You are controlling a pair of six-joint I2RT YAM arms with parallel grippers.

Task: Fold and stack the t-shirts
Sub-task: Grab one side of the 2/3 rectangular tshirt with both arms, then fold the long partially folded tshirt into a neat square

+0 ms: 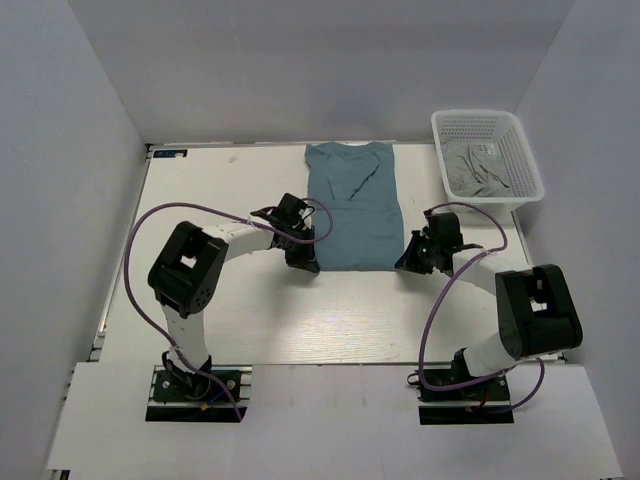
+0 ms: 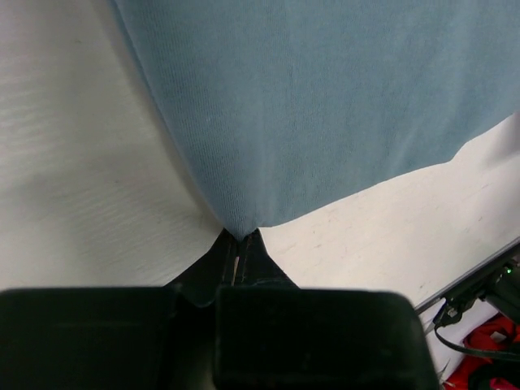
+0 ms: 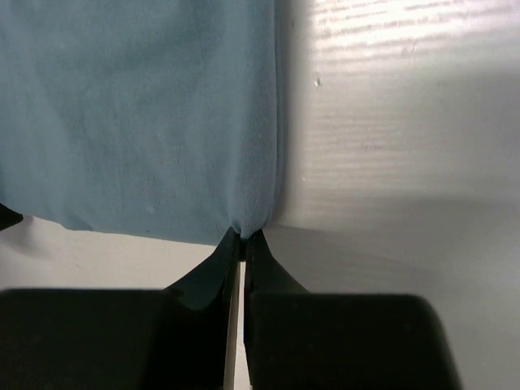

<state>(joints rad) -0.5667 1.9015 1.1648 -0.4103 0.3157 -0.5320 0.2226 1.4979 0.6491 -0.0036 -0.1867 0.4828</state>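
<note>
Left wrist view is showing the left arm's black two-finger gripper [image 2: 241,240] pinching shut on the near left hem corner of the plain dusty teal-blue cloth t-shirt [image 2: 325,106], with the fabric bunching to a point between the fingertips. The right wrist view is showing the right arm's black two-finger gripper [image 3: 244,237] doing the same, clamping tight on the near right hem corner.

From above, the shirt is lying flat on the white wooden table [image 1: 220,200], about midway across. Its sleeves seem to be tucked inward, so it is forming a long narrow panel with the collar at the far end. Farther off to the right, a white plastic mesh basket [image 1: 487,115] is holding crumpled grey cloth [image 1: 478,170].

The step in hand is probably pulling the shirt by its hem toward the near edge of the table. Doing it well is calling for both arms rising together at equal height and travelling toward the near edge in step. The hem should be kept lightly taut so no slack is sagging in the middle, then laid flat nearer the front edge of the table before letting go.
</note>
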